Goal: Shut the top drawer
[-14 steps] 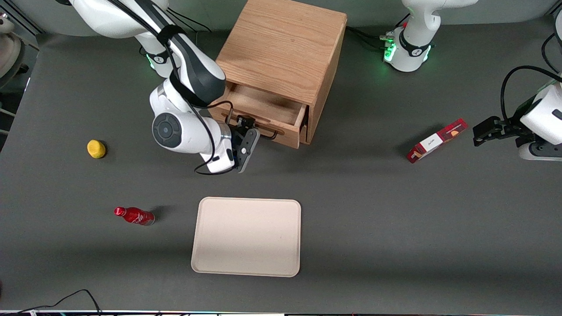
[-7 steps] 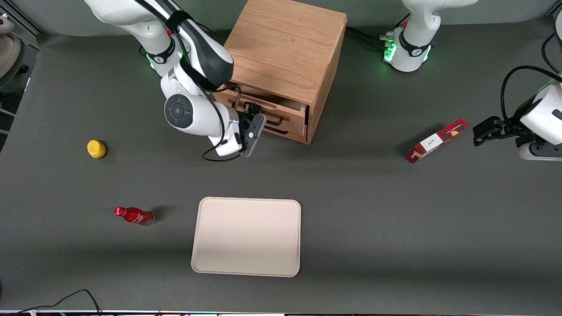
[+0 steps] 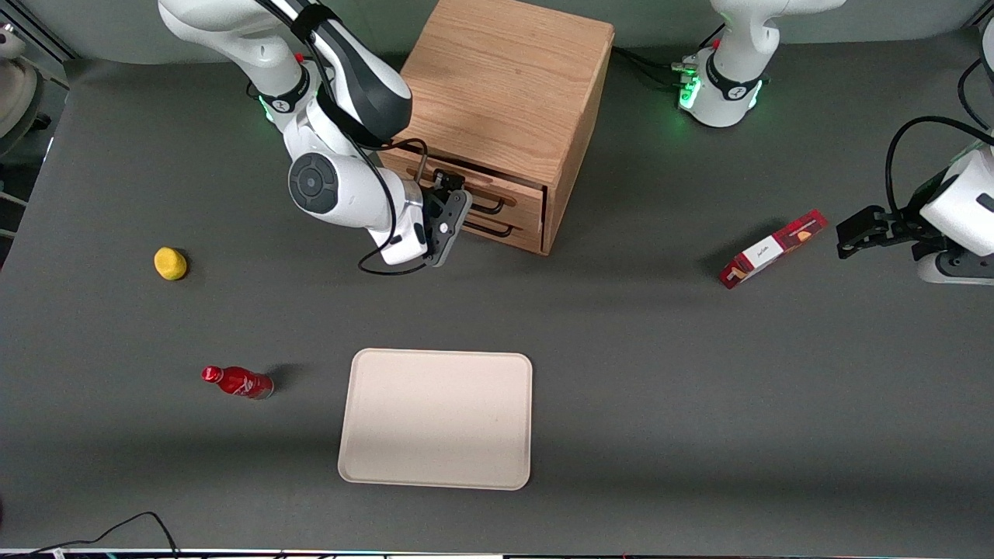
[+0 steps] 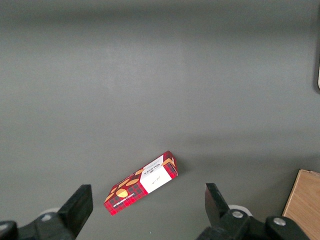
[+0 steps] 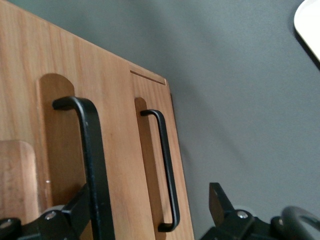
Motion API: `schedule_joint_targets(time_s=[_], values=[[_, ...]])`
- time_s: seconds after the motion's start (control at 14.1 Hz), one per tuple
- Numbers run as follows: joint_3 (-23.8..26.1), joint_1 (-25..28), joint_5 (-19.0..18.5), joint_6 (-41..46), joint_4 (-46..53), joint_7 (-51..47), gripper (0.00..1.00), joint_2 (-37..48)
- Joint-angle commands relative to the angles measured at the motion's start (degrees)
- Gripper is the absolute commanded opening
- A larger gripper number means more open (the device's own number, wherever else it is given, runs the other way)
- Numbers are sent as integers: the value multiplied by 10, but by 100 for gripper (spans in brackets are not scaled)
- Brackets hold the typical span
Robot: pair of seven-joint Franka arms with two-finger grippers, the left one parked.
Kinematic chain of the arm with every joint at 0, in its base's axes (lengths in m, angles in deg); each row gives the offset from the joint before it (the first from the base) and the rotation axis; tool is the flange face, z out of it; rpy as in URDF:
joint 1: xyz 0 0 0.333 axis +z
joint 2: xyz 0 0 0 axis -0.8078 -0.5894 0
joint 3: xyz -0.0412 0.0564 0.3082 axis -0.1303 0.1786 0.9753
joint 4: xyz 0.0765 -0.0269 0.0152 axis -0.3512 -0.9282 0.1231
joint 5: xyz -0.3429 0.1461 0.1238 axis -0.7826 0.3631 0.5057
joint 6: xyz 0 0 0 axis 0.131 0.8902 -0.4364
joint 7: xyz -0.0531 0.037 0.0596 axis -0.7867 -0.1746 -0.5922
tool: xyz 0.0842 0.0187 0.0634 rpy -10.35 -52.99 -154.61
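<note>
Top drawer [image 3: 474, 196] sitting nearly shut, still slightly out from cabinet [image 3: 505, 93] front; pincer [image 3: 449, 203] hanging right at its handle [image 5: 95, 160], fingers spread, gripping nothing

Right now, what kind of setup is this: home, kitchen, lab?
Likely a robot manipulation lab: Franka arms bolted onto a gray mat-covered table, with staged props: an oak cabinet, tray, lemon. The gripper is at the top drawer.
</note>
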Motion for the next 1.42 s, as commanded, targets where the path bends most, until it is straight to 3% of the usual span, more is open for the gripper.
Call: schedule_joint_targets(time_s=[0.0,0.78,1.35], values=[[18,-2,24,-6,-27,-8,100,33],[36,-3,40,-37,-71,-20,100,56],[24,-9,32,21,12,-29,100,46]])
